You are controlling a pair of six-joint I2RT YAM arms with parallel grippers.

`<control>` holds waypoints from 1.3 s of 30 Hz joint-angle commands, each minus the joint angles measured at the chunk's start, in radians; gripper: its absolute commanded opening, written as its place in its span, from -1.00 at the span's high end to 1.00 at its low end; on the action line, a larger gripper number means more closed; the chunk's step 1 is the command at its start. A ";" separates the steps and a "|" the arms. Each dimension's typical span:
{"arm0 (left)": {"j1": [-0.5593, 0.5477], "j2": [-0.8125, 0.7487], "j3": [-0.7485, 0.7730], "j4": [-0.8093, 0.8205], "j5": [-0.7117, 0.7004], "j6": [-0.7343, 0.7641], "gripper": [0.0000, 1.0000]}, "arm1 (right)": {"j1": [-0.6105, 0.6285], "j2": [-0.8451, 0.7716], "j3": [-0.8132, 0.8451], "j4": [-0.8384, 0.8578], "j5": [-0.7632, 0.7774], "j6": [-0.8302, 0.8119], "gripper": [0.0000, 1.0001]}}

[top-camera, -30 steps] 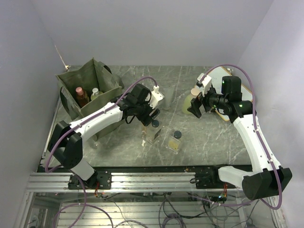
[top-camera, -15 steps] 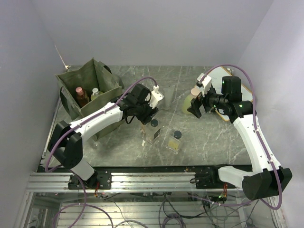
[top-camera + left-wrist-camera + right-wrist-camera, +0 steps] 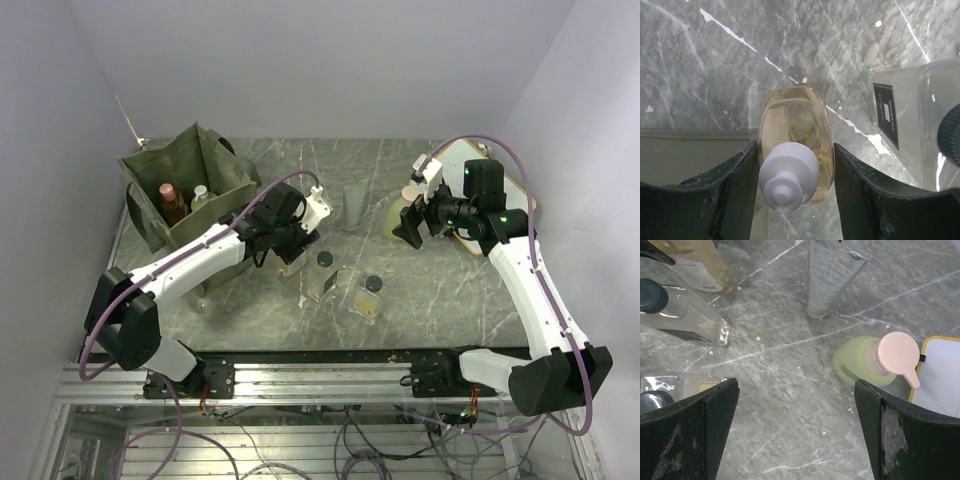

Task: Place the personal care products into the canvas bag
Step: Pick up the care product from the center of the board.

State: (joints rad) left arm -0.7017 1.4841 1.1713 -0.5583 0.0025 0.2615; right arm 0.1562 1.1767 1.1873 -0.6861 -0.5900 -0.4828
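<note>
My left gripper [image 3: 796,150] is shut on a cream bottle [image 3: 795,120] with a white cap, both fingers pressed against its sides; from above, that gripper [image 3: 290,250] is just right of the canvas bag [image 3: 190,170]. An orange bottle [image 3: 170,198] and a pale one [image 3: 201,194] stand inside the bag. Two clear square bottles [image 3: 322,276] [image 3: 368,298] with dark caps and a grey tube [image 3: 353,205] stand on the table. My right gripper [image 3: 796,385] is open and holds nothing, just right of the yellow-green pump bottle [image 3: 860,362].
A wood-framed whiteboard [image 3: 940,370] lies to the right of the pump bottle, partly under the right arm. The grey marble table [image 3: 440,290] ends at a metal rail along the near edge. Walls close in on the left, back and right.
The left jaws closed on the cream bottle, and the left arm shifted left toward the bag with it. The right arm barely moved.
</note>
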 commanded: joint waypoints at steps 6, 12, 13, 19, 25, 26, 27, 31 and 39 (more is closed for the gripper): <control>0.033 -0.082 -0.073 0.102 -0.009 -0.009 0.66 | -0.004 -0.001 0.022 -0.003 -0.015 -0.002 -1.00; 0.079 -0.092 -0.113 0.125 0.060 -0.050 0.00 | -0.005 -0.005 0.018 -0.002 -0.014 -0.001 -1.00; 0.081 -0.091 -0.115 0.126 0.066 -0.053 -0.10 | -0.004 -0.007 0.018 -0.001 -0.013 -0.001 -1.00; 0.082 -0.066 -0.103 0.122 0.082 -0.060 -0.50 | -0.006 -0.011 0.014 0.000 -0.011 -0.001 -1.00; 0.082 -0.045 -0.094 0.121 0.072 -0.073 -0.69 | -0.005 -0.017 0.010 -0.001 -0.008 -0.001 -1.00; 0.082 -0.043 -0.092 0.121 0.069 -0.076 -0.73 | -0.004 -0.016 0.011 0.000 -0.010 -0.002 -1.00; 0.082 -0.040 -0.090 0.121 0.065 -0.080 -0.76 | -0.005 -0.017 0.009 0.000 -0.010 -0.002 -1.00; 0.082 -0.029 -0.080 0.117 0.058 -0.088 -0.78 | -0.004 -0.014 0.007 0.002 -0.011 -0.002 -1.00; 0.085 -0.024 -0.061 0.112 0.068 -0.096 -0.32 | -0.004 -0.007 0.008 0.003 -0.011 -0.004 -1.00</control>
State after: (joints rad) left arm -0.6243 1.4563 1.0706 -0.4671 0.0570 0.1772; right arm 0.1562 1.1797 1.1889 -0.6865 -0.5949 -0.4828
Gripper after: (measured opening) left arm 0.713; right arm 0.997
